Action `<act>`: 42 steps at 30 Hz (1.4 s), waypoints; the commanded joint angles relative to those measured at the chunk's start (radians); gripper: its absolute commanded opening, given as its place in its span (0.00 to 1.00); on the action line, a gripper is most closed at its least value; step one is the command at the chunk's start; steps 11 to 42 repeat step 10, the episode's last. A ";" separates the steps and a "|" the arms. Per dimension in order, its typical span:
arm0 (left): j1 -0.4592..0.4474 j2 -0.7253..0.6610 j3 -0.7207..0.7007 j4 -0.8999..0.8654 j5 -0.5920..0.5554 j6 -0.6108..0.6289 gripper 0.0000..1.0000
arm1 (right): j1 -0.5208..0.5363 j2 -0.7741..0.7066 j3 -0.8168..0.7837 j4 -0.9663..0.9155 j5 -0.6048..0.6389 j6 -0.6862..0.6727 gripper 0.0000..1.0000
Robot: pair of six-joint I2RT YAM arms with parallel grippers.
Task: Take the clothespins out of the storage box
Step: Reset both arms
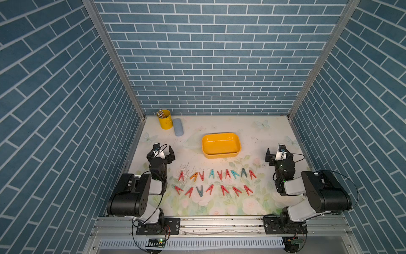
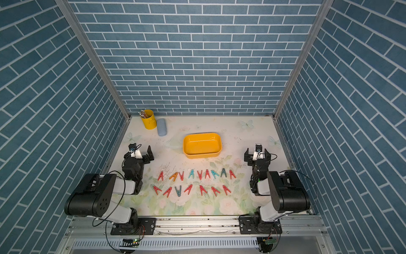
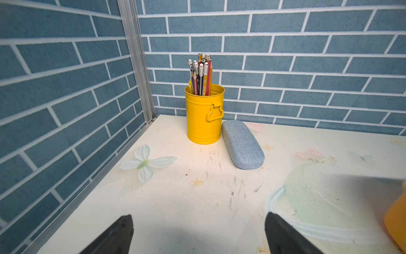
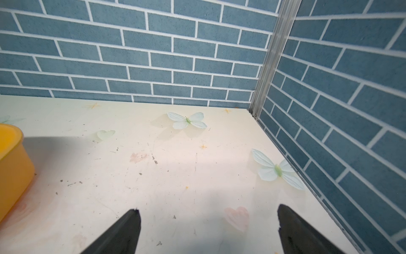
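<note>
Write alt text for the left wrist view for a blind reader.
The left gripper stands open and empty over a pale floral table. Ahead, a yellow pencil cup full of pencils stands beside a grey-blue glasses case in the corner of the blue brick walls. A sliver of the yellow storage box shows at the edge.

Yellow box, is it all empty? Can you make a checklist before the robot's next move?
1. storage box has no pegs inside: ok.
2. clothespins lie on the table in two rows: ok.
3. left gripper open, holding nothing: ok.
4. right gripper open, holding nothing: ok.
5. pencil cup and blue case apart from both arms: ok.
6. No clothespin hidden under the arms: cannot tell.
</note>
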 commanded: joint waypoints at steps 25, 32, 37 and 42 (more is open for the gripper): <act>-0.003 0.002 -0.004 0.022 0.009 0.010 1.00 | -0.004 0.003 0.005 0.035 0.002 0.032 0.99; -0.003 0.002 -0.004 0.022 0.009 0.010 1.00 | -0.004 0.003 0.005 0.035 0.002 0.032 0.99; -0.003 0.002 -0.004 0.022 0.009 0.010 1.00 | -0.004 0.003 0.005 0.035 0.002 0.032 0.99; -0.003 0.002 -0.004 0.022 0.009 0.010 1.00 | -0.004 0.003 0.005 0.035 0.002 0.032 0.99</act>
